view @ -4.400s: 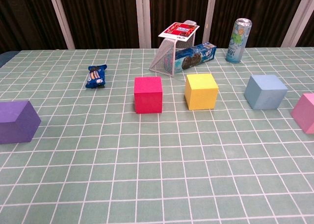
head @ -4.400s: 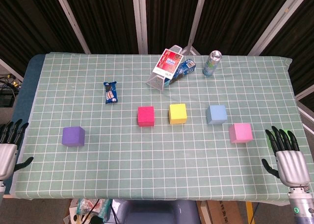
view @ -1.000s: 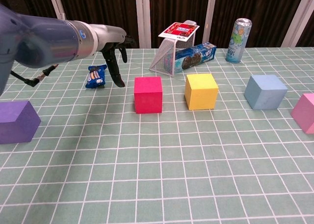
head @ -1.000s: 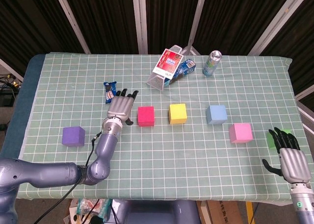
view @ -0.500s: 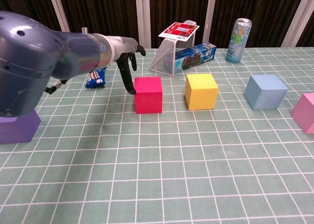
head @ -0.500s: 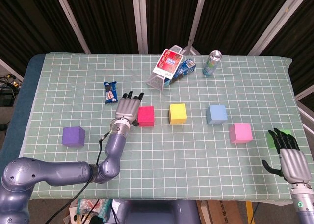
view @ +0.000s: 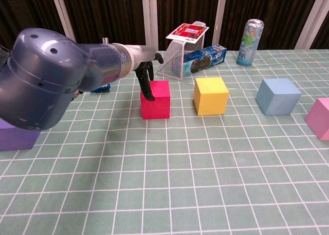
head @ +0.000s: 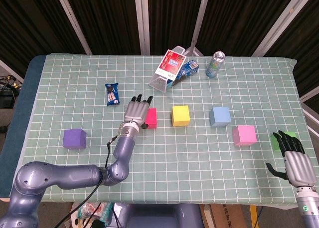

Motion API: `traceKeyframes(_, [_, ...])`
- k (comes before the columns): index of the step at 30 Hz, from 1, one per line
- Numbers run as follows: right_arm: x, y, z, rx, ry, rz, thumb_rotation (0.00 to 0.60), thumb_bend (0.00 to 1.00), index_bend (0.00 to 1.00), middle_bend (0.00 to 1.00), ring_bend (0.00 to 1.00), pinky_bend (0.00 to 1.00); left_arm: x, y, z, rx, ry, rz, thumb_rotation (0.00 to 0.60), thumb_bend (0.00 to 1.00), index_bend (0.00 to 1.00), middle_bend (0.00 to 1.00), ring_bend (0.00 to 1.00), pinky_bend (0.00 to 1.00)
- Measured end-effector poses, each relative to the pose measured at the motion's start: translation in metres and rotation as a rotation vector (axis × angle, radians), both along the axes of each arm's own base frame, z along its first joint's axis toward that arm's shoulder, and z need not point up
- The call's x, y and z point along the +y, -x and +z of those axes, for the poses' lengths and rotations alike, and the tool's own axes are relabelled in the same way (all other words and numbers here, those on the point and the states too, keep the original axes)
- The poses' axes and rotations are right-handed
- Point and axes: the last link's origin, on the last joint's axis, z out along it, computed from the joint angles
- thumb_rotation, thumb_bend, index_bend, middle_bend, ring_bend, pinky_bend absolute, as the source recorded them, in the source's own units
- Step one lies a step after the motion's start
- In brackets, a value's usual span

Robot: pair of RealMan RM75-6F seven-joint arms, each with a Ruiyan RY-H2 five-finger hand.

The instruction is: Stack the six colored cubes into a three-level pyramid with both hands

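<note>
My left hand (head: 136,112) sits mid-frame in the head view, fingers apart and stretched toward the top of the frame, holding nothing; it overlaps the left edge of the red cube (head: 151,117). In the chest view the left hand (view: 146,70) hangs over the red cube (view: 156,100) with a dark thumb pointing down at the cube's top left edge; can't tell if it actually touches. My right hand (head: 294,158) is at the lower right corner of the head view, over the cloth near the table (head: 159,173) edge, fingers spread, empty; chest view doesn't show it. Cubes all sit single-level on the checked cloth: purple cube (head: 74,138) at left, well apart from the rest; red, yellow cube (head: 180,115) and blue cube (head: 219,116) in a row across the middle with gaps between; pink cube (head: 244,135) down-right of the blue one; green cube (head: 280,139) at the right edge, partly hidden behind my right fingertips. Upper centre: a tipped wire basket (head: 163,81) with a red-and-white packet (head: 170,65) on it and a blue cookie pack (head: 185,71) beside it. A can (head: 215,64) stands upright to their right. A small blue snack pack (head: 112,94) lies up-left of my left hand.
</note>
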Motion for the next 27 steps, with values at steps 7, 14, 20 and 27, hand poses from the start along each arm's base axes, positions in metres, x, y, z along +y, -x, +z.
traceKeyframes(7, [0.000, 0.001, 0.000, -0.005, -0.001, -0.006, 0.600, 0.32, 0.00, 0.00, 0.00, 0.00, 0.002, 0.002, -0.004, 0.018, -0.003, 0.012, 0.600, 0.27, 0.04, 0.27, 0.03, 0.11])
traceKeyframes(14, [0.000, 0.000, 0.001, -0.008, -0.002, -0.009, 0.600, 0.32, 0.00, 0.00, 0.00, 0.00, 0.003, 0.000, -0.008, 0.008, 0.005, 0.011, 0.600, 0.33, 0.06, 0.31, 0.04, 0.11])
traceKeyframes(20, [0.000, 0.001, 0.000, -0.012, -0.004, -0.013, 0.600, 0.32, 0.00, 0.00, 0.00, 0.00, 0.003, -0.005, -0.012, -0.004, 0.007, -0.015, 0.600, 0.37, 0.07, 0.32, 0.04, 0.11])
traceKeyframes(27, [0.000, 0.000, 0.001, -0.015, -0.006, -0.014, 0.600, 0.32, 0.00, 0.00, 0.00, 0.00, 0.001, -0.009, -0.010, -0.024, -0.006, -0.033, 0.600, 0.37, 0.07, 0.33, 0.04, 0.11])
